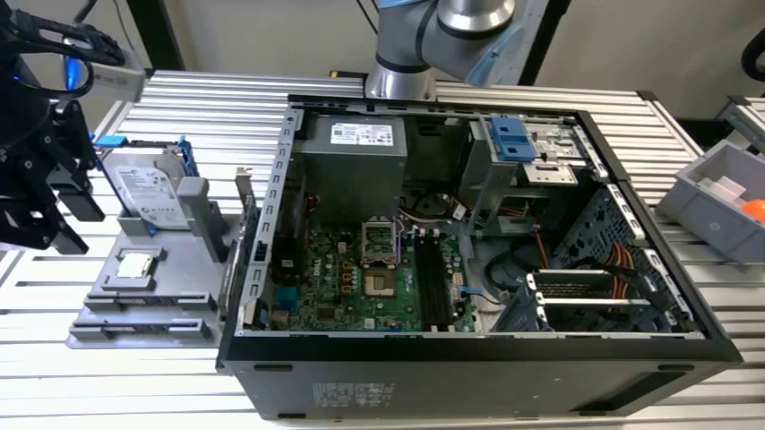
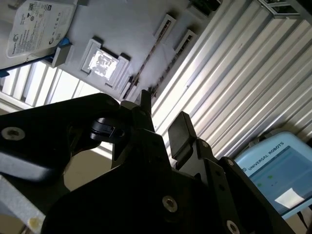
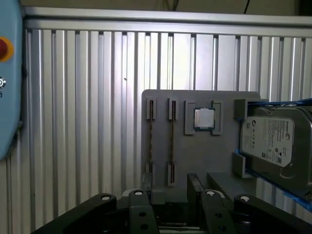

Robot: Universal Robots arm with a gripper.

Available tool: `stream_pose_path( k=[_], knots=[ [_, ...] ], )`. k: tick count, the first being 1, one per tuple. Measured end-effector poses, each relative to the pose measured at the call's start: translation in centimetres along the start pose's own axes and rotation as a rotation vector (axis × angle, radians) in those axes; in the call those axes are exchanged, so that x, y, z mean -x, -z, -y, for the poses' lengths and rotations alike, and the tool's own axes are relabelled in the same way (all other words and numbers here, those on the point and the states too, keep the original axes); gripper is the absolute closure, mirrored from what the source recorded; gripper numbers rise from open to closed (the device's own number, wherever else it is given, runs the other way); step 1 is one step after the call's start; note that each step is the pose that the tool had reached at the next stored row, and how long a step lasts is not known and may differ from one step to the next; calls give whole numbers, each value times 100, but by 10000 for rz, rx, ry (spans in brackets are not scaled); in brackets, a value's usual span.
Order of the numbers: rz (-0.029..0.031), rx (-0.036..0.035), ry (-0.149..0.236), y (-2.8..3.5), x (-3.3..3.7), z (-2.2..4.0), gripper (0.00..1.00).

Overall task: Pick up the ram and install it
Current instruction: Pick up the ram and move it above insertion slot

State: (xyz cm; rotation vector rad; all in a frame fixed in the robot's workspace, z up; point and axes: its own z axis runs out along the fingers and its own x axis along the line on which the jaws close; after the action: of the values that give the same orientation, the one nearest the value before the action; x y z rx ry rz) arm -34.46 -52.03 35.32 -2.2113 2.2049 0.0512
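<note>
Hand (image 3: 170, 187) hovers empty, fingers (image 3: 194, 184) parted, near the gray tray (image 3: 161, 100) at the exterior view's left, where two ram sticks (image 3: 171, 141) stand on edge in slots, untouched.

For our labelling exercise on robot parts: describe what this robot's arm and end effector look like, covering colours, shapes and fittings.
The arm is a silver-grey metal tube with a rounded joint and a light blue cap. In both wrist views the end effector is matt black: angular linkage plates fastened with round silver screws, ending in two narrow, flat fingers.
</note>
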Motion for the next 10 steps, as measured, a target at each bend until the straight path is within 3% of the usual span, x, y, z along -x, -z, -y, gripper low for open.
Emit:
stream_pose_path(
  k=[10],
  knots=[
    [-1, 1, 0, -42, -2, 0, 0]
  ],
)
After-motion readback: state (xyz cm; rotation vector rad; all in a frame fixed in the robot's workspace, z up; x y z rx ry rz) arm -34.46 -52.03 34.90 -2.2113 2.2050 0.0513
